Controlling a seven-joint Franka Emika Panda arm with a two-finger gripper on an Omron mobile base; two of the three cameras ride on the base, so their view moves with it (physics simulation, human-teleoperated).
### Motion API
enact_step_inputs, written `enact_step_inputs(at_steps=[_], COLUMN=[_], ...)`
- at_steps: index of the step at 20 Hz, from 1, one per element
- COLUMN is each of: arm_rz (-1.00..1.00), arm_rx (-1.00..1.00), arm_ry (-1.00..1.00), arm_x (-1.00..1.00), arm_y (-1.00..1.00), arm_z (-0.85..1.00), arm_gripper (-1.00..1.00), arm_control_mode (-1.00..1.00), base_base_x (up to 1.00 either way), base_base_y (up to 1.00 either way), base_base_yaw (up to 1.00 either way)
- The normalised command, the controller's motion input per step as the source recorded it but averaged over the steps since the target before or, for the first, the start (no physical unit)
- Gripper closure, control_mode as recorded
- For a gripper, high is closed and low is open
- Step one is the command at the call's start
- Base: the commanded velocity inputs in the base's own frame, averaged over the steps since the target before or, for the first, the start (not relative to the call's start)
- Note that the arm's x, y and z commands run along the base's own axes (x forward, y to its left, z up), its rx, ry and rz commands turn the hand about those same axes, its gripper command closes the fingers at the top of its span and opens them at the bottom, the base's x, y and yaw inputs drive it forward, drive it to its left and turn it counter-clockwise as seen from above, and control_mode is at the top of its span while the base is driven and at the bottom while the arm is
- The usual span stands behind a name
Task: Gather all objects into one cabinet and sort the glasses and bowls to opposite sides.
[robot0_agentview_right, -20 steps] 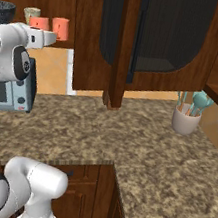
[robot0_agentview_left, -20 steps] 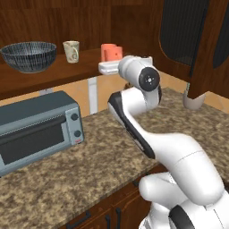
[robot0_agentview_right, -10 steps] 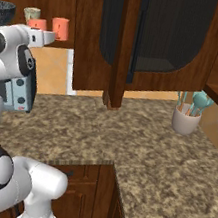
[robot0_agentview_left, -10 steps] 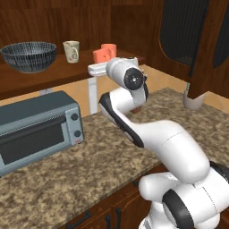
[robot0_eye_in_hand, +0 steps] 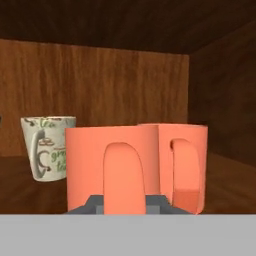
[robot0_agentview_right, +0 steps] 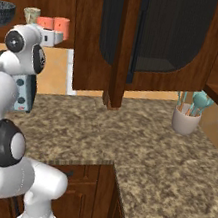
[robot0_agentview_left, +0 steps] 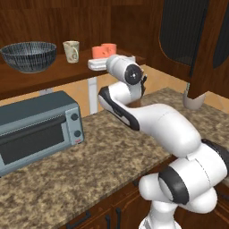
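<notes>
A dark ribbed bowl (robot0_agentview_left: 29, 56) stands at the left end of the cabinet shelf (robot0_agentview_left: 49, 77), with a beige cup (robot0_agentview_left: 71, 50) right of it. Two salmon-orange cups follow, side by side (robot0_agentview_left: 99, 51) (robot0_agentview_left: 110, 48). My gripper (robot0_agentview_left: 96, 63) is at the shelf's front edge under the nearer one. In the hand view the near salmon cup (robot0_eye_in_hand: 82, 160) is close, its handle rising from between my fingertips, and the gripper (robot0_eye_in_hand: 122, 202) is shut on it. The other salmon cup (robot0_eye_in_hand: 187, 160) touches its right side; the beige cup (robot0_eye_in_hand: 47, 147) stands further left.
A grey toaster oven (robot0_agentview_left: 36, 125) sits on the granite counter below the shelf. An open dark-panelled cabinet door (robot0_agentview_right: 160, 33) hangs over the counter to the right. A holder with utensils (robot0_agentview_right: 186, 117) stands at the far right.
The arm has swung left and in toward the shelf, carrying the salmon cup with it until it stands beside the other salmon cup. The jaws stayed shut.
</notes>
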Motion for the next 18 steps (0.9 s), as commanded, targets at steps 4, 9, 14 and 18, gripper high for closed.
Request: enact_step_inputs(at_steps=[4,9,14,18], arm_rz=[0.0,0.0,0.0,0.0], arm_rx=[0.0,0.03,0.09,0.14], arm_ry=[0.0,0.04,0.03,0.05], arm_x=[0.29,0.24,-0.14,-0.33], arm_y=[0.17,0.07,0.02,0.0], arm_z=[0.0,0.0,0.02,0.21], arm_gripper=[1.0,1.0,-1.0,-1.0], arm_control_mode=[-1.0,-1.0,-1.0,-1.0], base_base_x=[0.0,0.0,0.0,0.0], base_base_y=[0.0,0.0,0.0,0.0], base_base_yaw=[0.0,0.0,0.0,0.0])
